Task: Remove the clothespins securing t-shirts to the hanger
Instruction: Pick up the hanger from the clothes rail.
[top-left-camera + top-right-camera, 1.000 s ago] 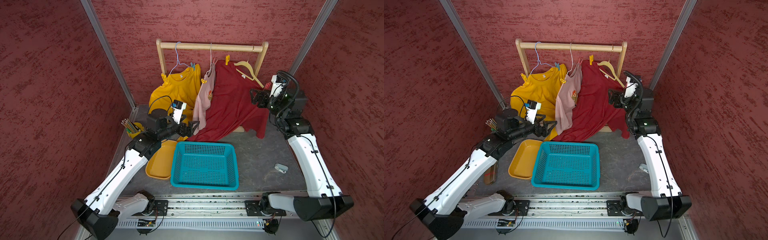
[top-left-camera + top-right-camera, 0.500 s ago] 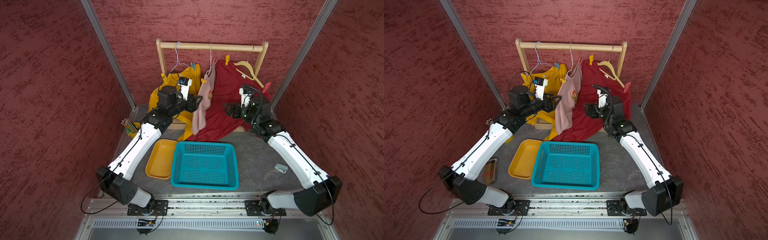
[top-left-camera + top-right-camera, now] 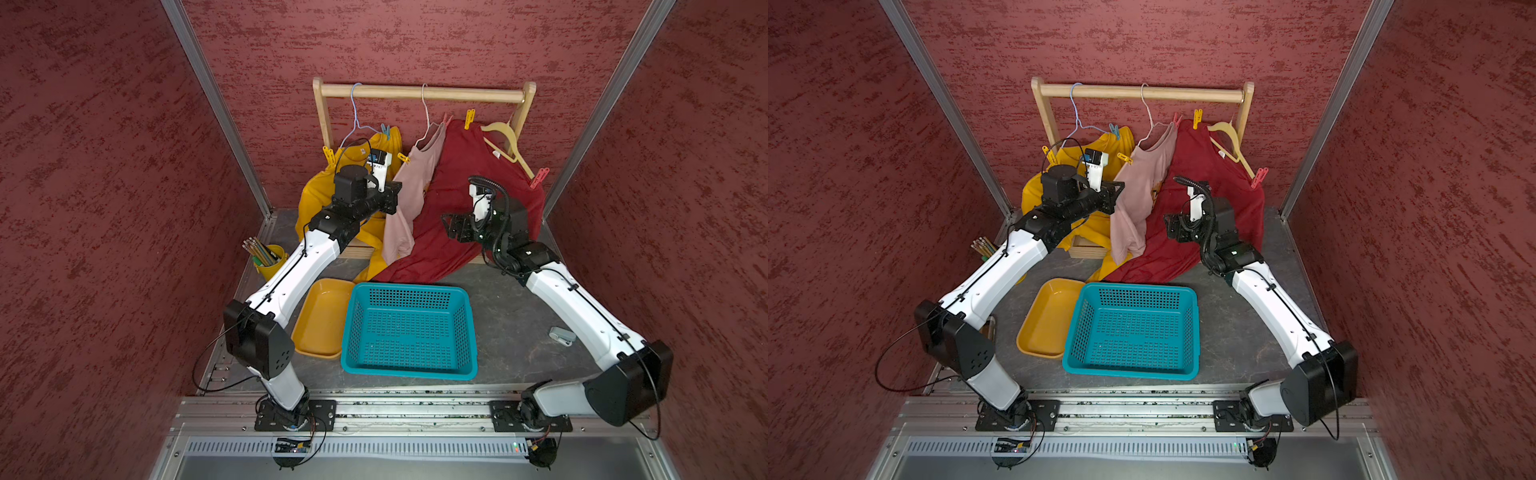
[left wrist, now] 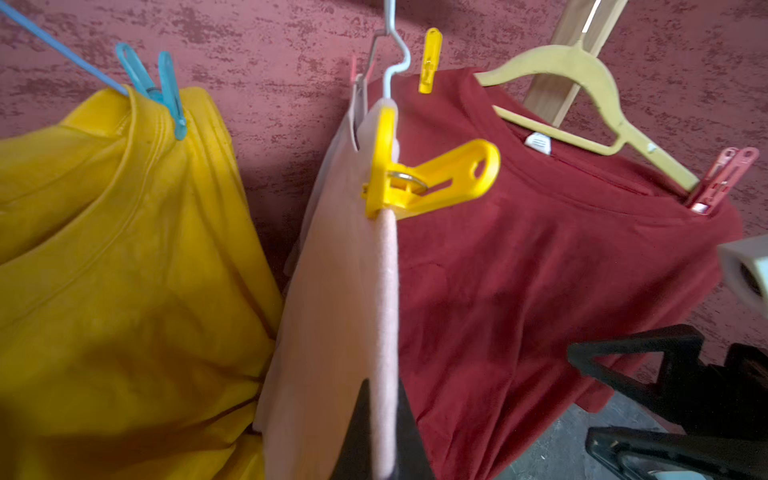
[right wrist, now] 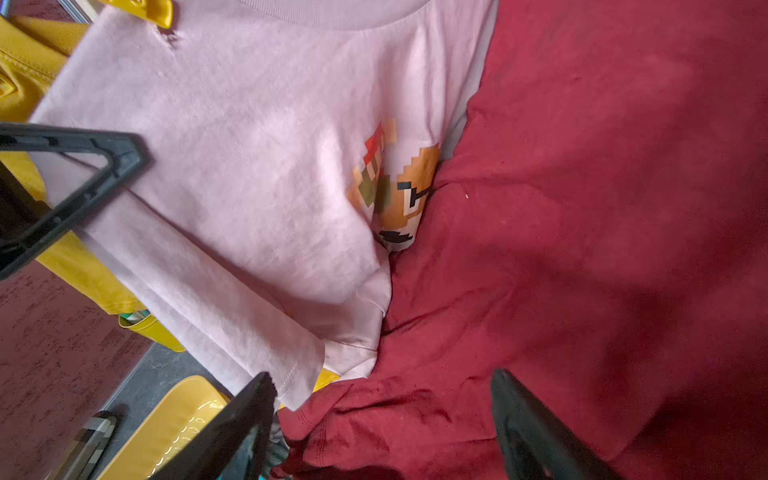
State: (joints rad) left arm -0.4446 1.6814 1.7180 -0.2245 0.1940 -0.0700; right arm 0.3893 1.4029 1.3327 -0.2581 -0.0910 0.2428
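Pinching the pink shirt (image 4: 340, 291), the left gripper (image 4: 383, 415) is clamped; the right gripper (image 5: 380, 386) gapes. Above the bench (image 3: 498, 316) back edge, the yellow clothespin (image 4: 415, 183) on its shoulder looks light, springy: squeeze the tails.

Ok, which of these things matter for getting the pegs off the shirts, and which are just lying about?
For the job: yellow clothespin, blue clothespin, red-pink clothespin, mustard t-shirt, pale pink t-shirt, dark red t-shirt, cream hanger, wooden rail.

Lying about: teal basket, yellow tray, pencil cup, small grey object.
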